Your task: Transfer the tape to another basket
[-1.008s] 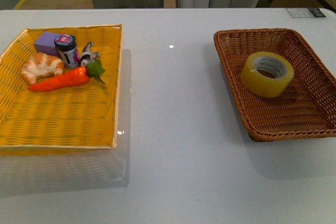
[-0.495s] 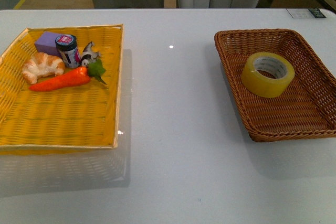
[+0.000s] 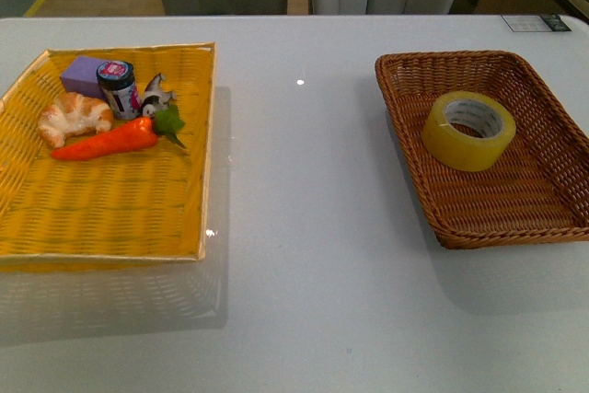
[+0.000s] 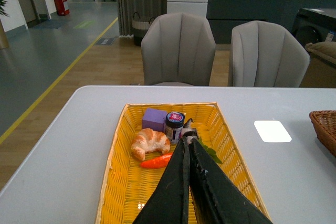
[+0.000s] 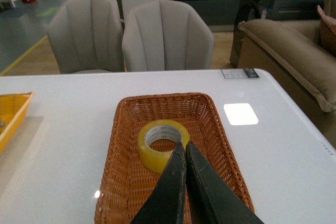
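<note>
The tape (image 3: 468,130), a yellowish roll with a white core, lies in the dark brown wicker basket (image 3: 552,218) at the right of the table. In the right wrist view the tape (image 5: 157,150) lies in the basket (image 5: 121,182) just beyond my right gripper (image 5: 183,145), which is shut and empty above the basket. My left gripper (image 4: 188,139) is shut and empty above the bright yellow tray (image 4: 126,192). Neither gripper shows in the front view.
The yellow tray (image 3: 110,218) at the left holds a croissant (image 3: 74,117), a toy carrot (image 3: 106,140), a small jar (image 3: 117,87), a purple block (image 3: 83,71) and a small figure (image 3: 156,94). Grey chairs (image 4: 178,48) stand beyond the white table's far edge.
</note>
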Motion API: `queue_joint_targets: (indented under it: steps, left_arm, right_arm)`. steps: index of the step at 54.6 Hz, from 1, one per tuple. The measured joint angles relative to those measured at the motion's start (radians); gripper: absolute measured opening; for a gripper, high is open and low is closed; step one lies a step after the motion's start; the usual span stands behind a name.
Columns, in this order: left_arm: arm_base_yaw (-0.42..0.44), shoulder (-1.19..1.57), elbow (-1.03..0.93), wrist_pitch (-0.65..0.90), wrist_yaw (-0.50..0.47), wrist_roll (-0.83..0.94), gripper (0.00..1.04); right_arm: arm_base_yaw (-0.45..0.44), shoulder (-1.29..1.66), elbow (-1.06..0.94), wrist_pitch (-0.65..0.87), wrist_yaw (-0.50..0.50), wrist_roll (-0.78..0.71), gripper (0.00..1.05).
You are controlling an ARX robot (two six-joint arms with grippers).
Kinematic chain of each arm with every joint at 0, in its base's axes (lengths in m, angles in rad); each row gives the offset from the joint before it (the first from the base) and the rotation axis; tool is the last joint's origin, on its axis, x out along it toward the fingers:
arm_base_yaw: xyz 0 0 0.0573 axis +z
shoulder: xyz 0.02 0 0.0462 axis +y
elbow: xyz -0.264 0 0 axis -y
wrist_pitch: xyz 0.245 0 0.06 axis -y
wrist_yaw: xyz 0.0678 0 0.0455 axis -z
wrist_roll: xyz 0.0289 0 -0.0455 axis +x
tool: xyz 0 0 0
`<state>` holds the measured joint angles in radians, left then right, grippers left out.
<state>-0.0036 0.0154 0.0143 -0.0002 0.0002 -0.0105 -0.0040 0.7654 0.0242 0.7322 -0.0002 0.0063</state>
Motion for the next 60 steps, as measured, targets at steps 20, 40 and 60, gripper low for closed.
queue_joint_targets:
  steps: [20, 40, 60]
  left_arm:
    - [0.000, 0.000, 0.000, 0.000, 0.000, 0.000, 0.02]
    - [0.000, 0.000, 0.000, 0.000, 0.000, 0.000, 0.02]
    - [0.000, 0.000, 0.000, 0.000, 0.000, 0.000, 0.02]
  right_arm:
    - [0.000, -0.262, -0.002, -0.235, 0.000, 0.000, 0.02]
    - [0.000, -0.484, -0.002, -0.451, 0.000, 0.000, 0.02]
    - [0.000, -0.585, -0.002, -0.550, 0.000, 0.000, 0.02]
